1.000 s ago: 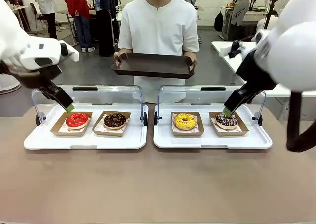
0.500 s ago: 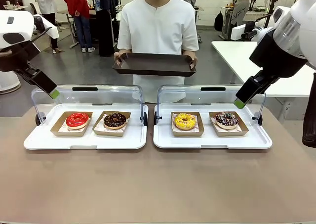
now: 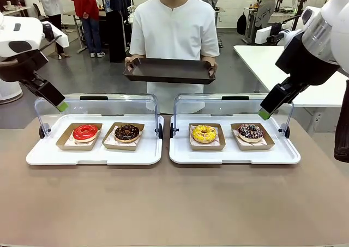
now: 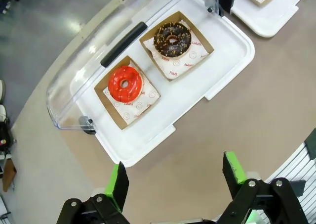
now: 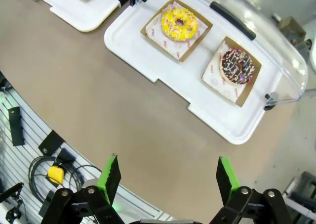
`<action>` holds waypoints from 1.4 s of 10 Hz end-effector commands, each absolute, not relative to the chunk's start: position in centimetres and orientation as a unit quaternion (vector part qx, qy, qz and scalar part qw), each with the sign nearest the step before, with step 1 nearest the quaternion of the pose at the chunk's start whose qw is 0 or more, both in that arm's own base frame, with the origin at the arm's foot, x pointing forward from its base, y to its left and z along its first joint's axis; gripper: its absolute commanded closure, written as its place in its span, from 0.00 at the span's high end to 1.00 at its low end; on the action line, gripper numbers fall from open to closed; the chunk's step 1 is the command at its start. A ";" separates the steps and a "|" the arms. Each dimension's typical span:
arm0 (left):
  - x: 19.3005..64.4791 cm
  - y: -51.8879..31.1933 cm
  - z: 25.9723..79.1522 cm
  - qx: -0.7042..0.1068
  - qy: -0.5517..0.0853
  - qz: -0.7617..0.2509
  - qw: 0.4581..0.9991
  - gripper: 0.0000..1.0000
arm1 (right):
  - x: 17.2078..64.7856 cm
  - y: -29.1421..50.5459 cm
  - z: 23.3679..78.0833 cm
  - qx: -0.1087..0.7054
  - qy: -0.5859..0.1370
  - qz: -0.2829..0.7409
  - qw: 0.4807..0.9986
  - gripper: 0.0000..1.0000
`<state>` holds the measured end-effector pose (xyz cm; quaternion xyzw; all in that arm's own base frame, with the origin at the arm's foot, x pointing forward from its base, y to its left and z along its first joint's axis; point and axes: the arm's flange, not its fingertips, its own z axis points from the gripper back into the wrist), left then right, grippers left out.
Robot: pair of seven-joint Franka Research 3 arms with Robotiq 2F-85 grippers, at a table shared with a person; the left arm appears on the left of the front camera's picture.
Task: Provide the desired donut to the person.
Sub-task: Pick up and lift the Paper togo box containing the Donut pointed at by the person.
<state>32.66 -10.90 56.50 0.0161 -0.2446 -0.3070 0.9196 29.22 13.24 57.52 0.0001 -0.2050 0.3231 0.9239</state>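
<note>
Brown counter (image 3: 174,203) across the whole near side, cut off by the picture's edges. Behind it, at the far side, the person (image 3: 174,34) in a white shirt. Holds a dark brown tray (image 3: 169,71) level with both hands, fingers curled over its short ends. Legs hidden by the counter.

On the counter, side by side and a little apart: left white tray (image 3: 92,157) and right white tray (image 3: 234,158). At the far edge of each, a clear cover standing open: left lid (image 3: 98,108), right lid (image 3: 234,108). Inside each tray, two brown paper boats (image 3: 62,142) with printed paper; print too small to read.

In the left white tray: red donut (image 3: 85,132) and, just beside it, chocolate donut (image 3: 127,131). In the right white tray: yellow donut (image 3: 204,133) and sprinkled donut (image 3: 251,131). All four in their boats, untouched. Cannot tell which one is wanted.

Left claw (image 4: 174,163) raised above the counter, well apart from the donuts, fingers wide apart with nothing between them. From the front, one green tip seen, the other finger hidden behind it.

Right claw (image 5: 168,159) raised likewise near the right lid, fingers wide apart, nothing between them.
</note>
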 end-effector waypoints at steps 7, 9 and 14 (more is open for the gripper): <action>34.0 1.5 56.9 -0.211 -0.359 -0.464 0.782 1.00 | 29.9 -5.3 55.5 0.290 -0.371 0.390 0.791 1.00; 34.8 5.0 56.2 -0.210 -0.368 -0.487 0.764 1.00 | 29.4 -8.8 55.5 0.280 -0.358 0.393 0.800 1.00; 35.3 9.2 54.4 -0.244 -0.371 -0.498 0.745 1.00 | 28.4 -12.3 56.3 0.268 -0.378 0.434 0.773 1.00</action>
